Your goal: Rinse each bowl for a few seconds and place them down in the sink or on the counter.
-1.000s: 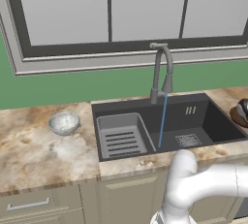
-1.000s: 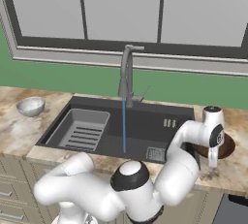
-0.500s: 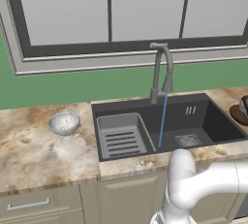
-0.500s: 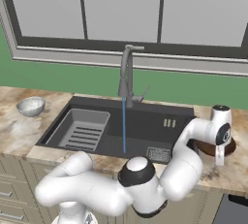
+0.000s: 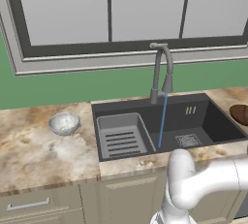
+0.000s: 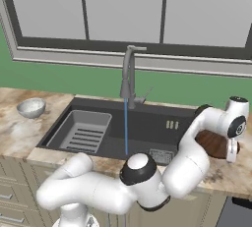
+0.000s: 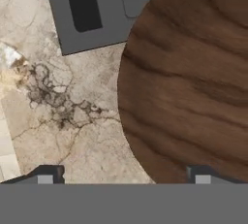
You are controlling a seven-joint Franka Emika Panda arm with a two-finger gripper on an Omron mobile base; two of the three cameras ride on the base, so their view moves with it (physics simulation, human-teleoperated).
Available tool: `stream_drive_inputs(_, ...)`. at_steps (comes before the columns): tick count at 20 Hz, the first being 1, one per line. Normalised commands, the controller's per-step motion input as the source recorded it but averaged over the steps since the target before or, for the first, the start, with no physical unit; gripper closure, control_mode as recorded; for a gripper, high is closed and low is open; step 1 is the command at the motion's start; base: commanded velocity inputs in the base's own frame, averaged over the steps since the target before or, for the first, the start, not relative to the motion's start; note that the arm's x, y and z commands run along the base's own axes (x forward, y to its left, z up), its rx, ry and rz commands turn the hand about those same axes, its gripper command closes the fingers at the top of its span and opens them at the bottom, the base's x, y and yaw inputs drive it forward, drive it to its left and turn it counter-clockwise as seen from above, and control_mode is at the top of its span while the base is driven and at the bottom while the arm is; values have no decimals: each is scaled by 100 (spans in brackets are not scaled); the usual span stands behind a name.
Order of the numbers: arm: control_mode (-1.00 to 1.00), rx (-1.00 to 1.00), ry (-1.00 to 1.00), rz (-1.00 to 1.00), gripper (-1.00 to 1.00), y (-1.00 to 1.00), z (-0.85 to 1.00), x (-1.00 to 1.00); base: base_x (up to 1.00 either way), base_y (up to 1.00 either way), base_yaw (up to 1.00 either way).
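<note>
Under your hand camera, the end effector [image 7: 121,177] stands released, one fingertip over bare marbled worktop [image 7: 72,121], the other over the brown bowl [image 7: 193,72], which sits on the worktop right of the sink [image 6: 147,123]. From the right base camera you see the white arm reaching to that bowl. Left of the sink rests the speckled bowl [image 5: 64,122]. Water runs from the faucet [image 5: 161,70]; beyond it are a green wall [image 5: 72,89] and window [image 5: 121,9].
</note>
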Motion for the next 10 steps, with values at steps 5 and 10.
stream_drive_inputs(5,-100,5,-7,5,-100,26,95,-50,0,0,0)
stream_drive_inputs(10,-100,-1,-7,4,-100,54,95,-74,0,0,0)
